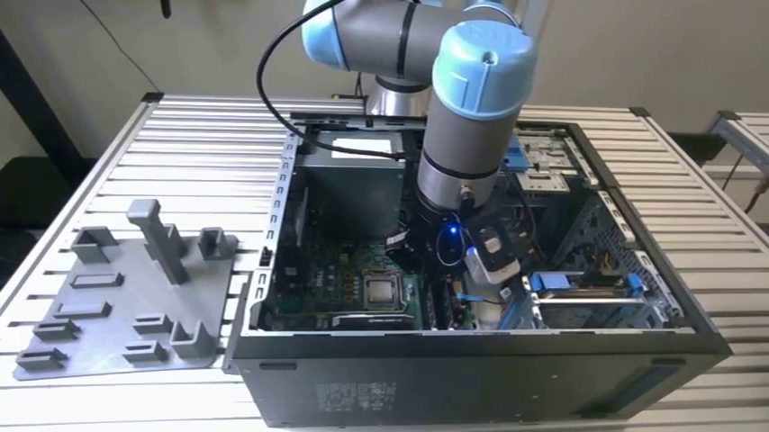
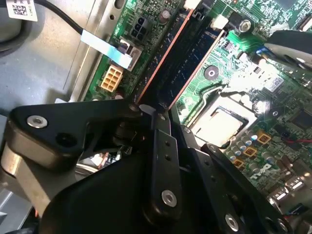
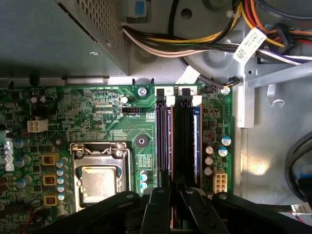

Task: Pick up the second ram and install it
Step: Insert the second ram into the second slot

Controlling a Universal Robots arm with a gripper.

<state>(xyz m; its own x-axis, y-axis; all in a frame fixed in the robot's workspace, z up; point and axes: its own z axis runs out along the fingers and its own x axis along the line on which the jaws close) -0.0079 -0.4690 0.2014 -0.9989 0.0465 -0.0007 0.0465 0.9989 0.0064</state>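
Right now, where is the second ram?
In both wrist views the second ram runs along the motherboard's memory slots, between the processor socket and the small white connector, with the claw at one end.

Slatted white metal table (image 1: pixel 180 153); beige wall (image 1: pixel 144 45) behind; second table (image 1: pixel 747 135) at exterior view's right.

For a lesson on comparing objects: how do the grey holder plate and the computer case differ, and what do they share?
The plate is light grey; the case is black. The plate lies flat, with low pegs and one tall post; the case is a deep open box holding a motherboard. The arm reaches into the case, not towards the plate. Both rest on the slatted table.
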